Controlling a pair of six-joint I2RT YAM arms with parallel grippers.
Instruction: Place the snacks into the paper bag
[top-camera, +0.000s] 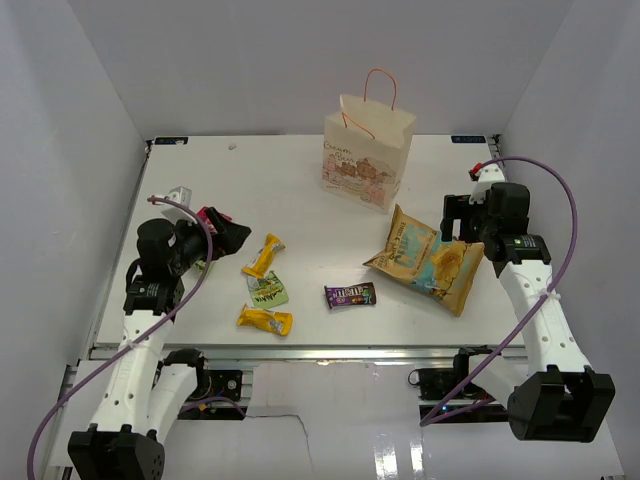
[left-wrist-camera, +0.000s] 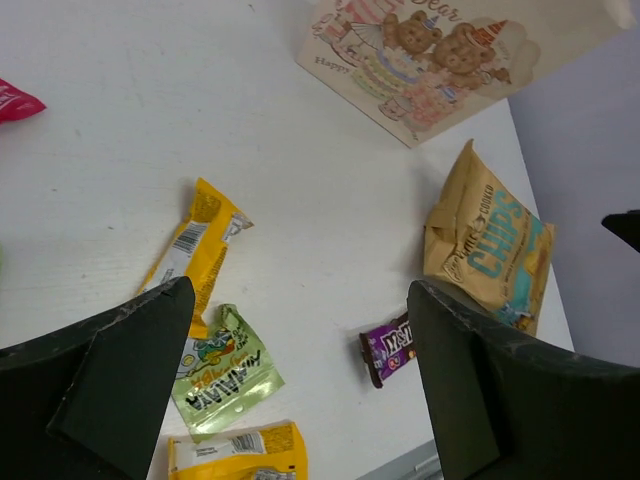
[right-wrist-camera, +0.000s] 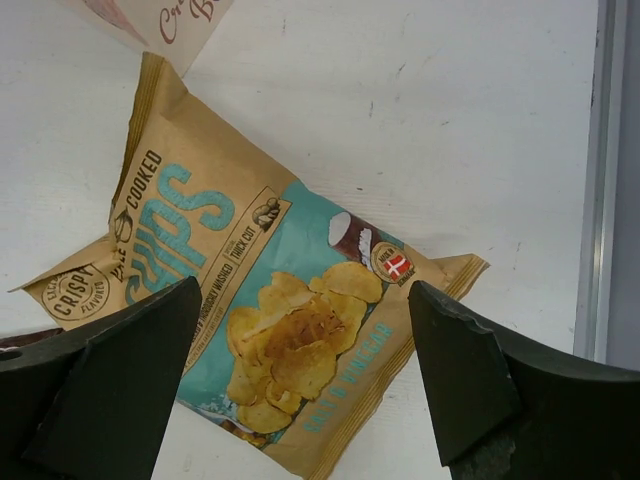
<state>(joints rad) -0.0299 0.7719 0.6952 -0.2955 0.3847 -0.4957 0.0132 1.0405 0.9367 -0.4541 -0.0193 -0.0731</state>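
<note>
Right wrist view: locate crisp bag (right-wrist-camera: 200, 220) flat on table (right-wrist-camera: 450, 120), close beside paper bag (top-camera: 365, 150), directly below right gripper (right-wrist-camera: 305, 300). Note jaws spread wide, nothing held; same for left gripper (left-wrist-camera: 300, 330). Expect light, air-puffed, slick film and brittle contents. Pinch crimped end seam or corner; avoid crushing middle.

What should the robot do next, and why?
Probably lower the right pincer onto the chip bag and close. Its jaws are open, spread right over the chip bag, which lies flat on the table, not yet in the paper bag.
</note>
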